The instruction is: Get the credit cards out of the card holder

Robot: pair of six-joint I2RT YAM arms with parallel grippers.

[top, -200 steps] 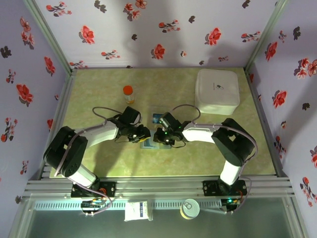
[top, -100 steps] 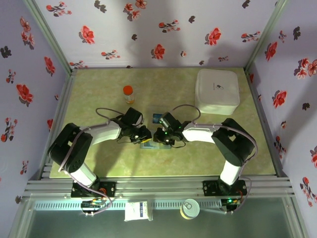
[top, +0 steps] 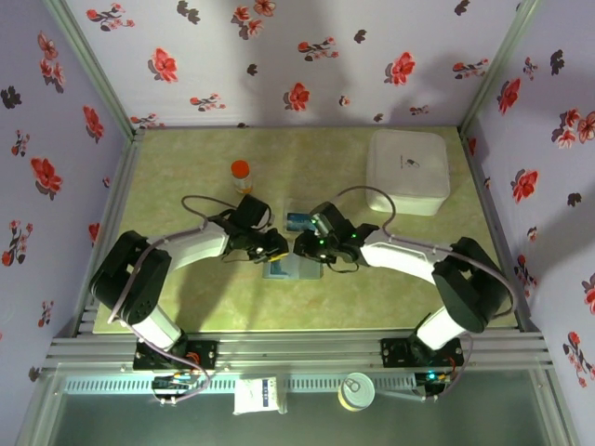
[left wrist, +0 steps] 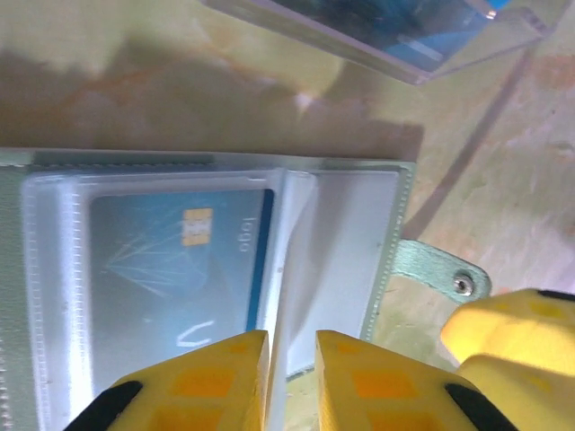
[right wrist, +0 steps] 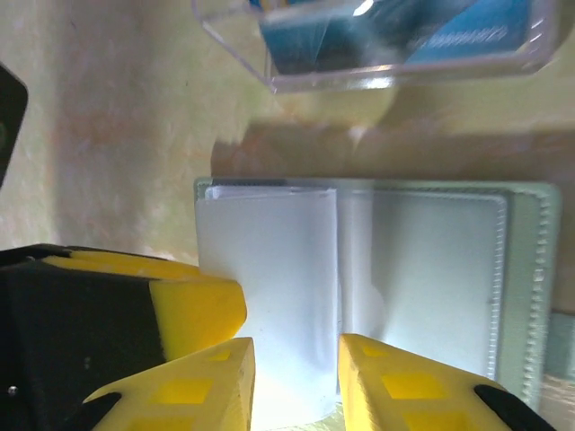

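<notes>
Both arms reach inward, elbows out, and meet low over the worktop (top: pixel 186 167) centre. There the card holder (left wrist: pixel 341 233) lies open, soft grey-green with glossy clear sleeves. One sleeve holds a blue credit card (left wrist: pixel 171 269). The left end effector (left wrist: pixel 292 359), its yellow fingers nearly together, seems to pinch a sleeve edge. The right end effector (right wrist: pixel 296 364) hovers with its jaws slightly parted over a pale sleeve.
</notes>
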